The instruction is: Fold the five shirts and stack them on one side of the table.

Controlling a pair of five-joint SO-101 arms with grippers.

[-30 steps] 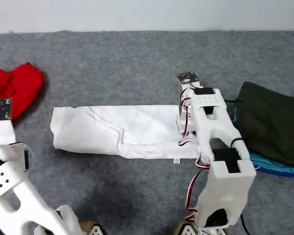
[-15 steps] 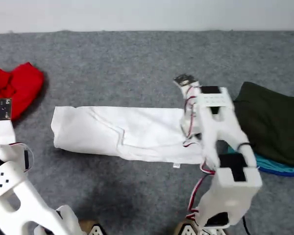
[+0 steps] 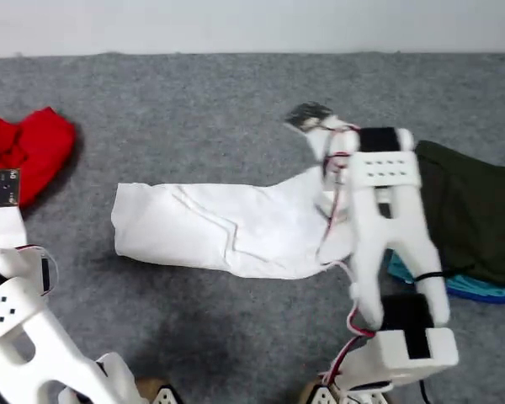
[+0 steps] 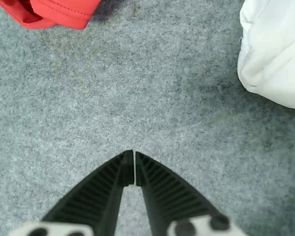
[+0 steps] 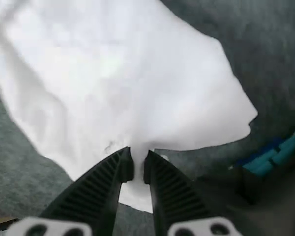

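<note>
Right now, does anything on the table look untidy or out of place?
Yes. The red shirt lies crumpled in a heap, unfolded, across the table from the folded dark shirt. The white shirt lies askew, one end pinched in the right gripper.

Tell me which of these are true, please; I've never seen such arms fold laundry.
1. The right gripper pinches the white shirt. True.
2. The left gripper holds the red shirt. False: it is shut on nothing, over bare table.
3. The dark green shirt lies on teal and blue cloth. True.
4. The red shirt is neatly folded. False: it lies crumpled.
</note>
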